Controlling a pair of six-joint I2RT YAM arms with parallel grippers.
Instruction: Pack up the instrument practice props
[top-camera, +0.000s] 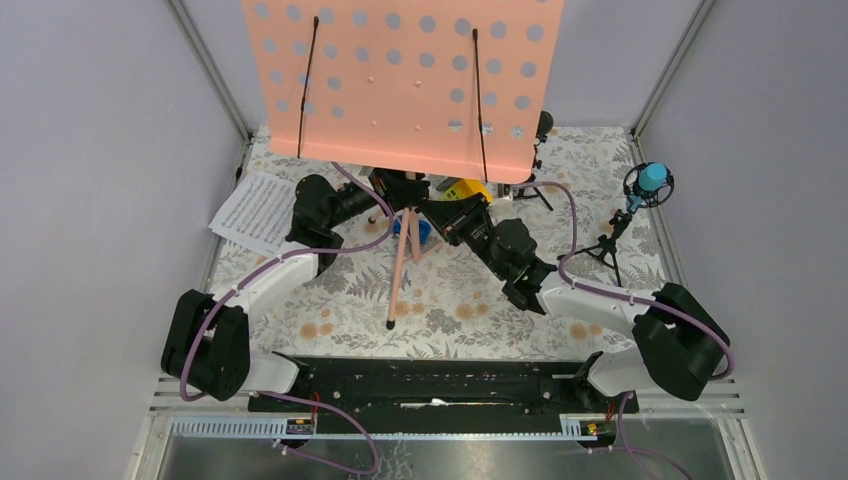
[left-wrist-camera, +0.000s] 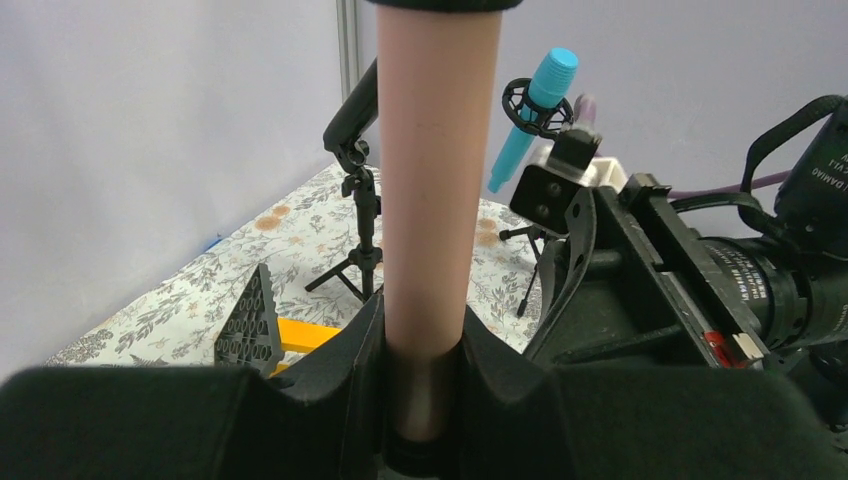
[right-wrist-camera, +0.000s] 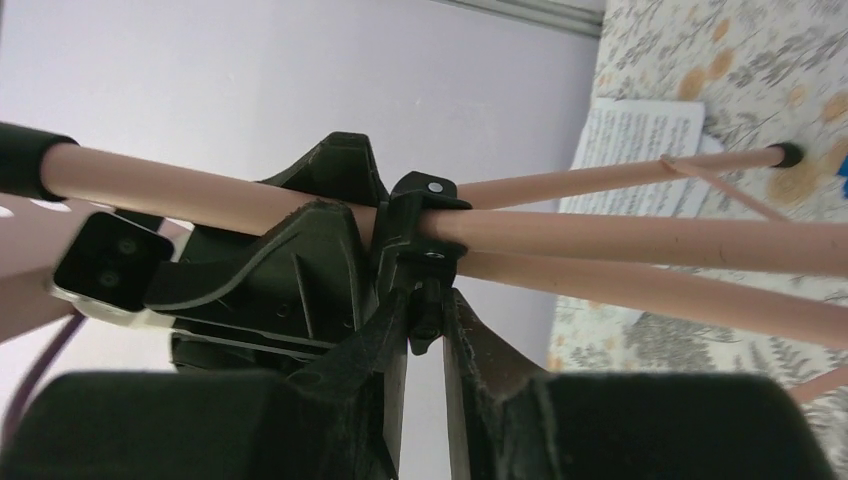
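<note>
The pink perforated music stand stands at the back centre, its tripod legs spread on the floral cloth. My left gripper is shut on the stand's pink pole, which sits between the jaws of the gripper in the left wrist view. My right gripper is shut on the black clamp tab of the collar where the pink legs meet. White sheet-music pages lie at the left. The black mic and the blue mic stand on small tripods at the back right.
A yellow-green toy block and a small blue toy lie under the stand between the arms. A grey studded plate leans by the yellow block. Grey walls close the sides and back.
</note>
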